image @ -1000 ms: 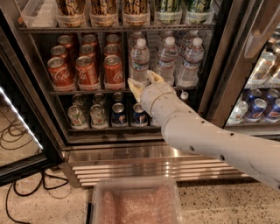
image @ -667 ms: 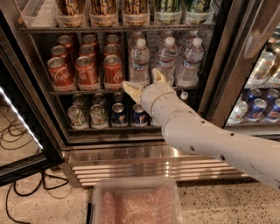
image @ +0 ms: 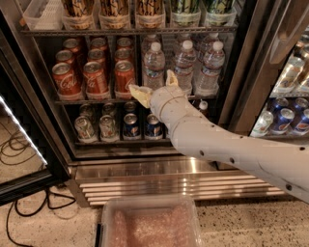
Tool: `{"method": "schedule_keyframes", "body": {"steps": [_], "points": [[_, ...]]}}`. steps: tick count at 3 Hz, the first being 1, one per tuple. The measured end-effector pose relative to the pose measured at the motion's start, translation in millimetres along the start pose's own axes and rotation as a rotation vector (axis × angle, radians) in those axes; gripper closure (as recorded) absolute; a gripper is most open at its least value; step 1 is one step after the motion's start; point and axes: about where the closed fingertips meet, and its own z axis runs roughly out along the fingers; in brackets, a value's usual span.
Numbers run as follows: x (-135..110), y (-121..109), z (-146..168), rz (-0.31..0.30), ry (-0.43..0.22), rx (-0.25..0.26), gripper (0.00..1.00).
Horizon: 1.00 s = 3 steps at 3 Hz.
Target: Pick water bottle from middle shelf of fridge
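The fridge [image: 159, 166] stands open in the camera view. Its middle shelf [image: 96, 100] holds red Coca-Cola cans [image: 95, 77] on the left and three rows of clear water bottles on the right. The nearest water bottle [image: 154, 63] has a white cap and stands upright at the left of that group. My gripper [image: 154, 86] is open just in front of the lower part of this bottle, one finger to its lower left and one to its right. It holds nothing. My arm hides the bottle's base.
Two more rows of water bottles [image: 209, 67] stand to the right. Tall patterned cans [image: 114, 9] fill the rack above, green and blue cans [image: 108, 126] the rack below. A clear bin [image: 149, 224] sits on the floor. Cables [image: 19, 144] lie at the left.
The gripper's fingers have spread wider apart in front of the left water bottle. The arm has barely shifted. The bottles and cans have not moved.
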Motion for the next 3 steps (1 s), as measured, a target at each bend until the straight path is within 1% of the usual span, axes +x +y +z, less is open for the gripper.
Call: {"method": "schedule_keyframes", "body": {"steps": [1, 2, 3], "points": [[1.4, -2.3, 14.2, 0.015, -0.001, 0.005, 0.35], [1.6, -4.7, 16.9, 0.018, -0.003, 0.012, 0.35], [18.9, -23.8, 45.7, 0.028, 0.016, 0.047, 0.33]]}}
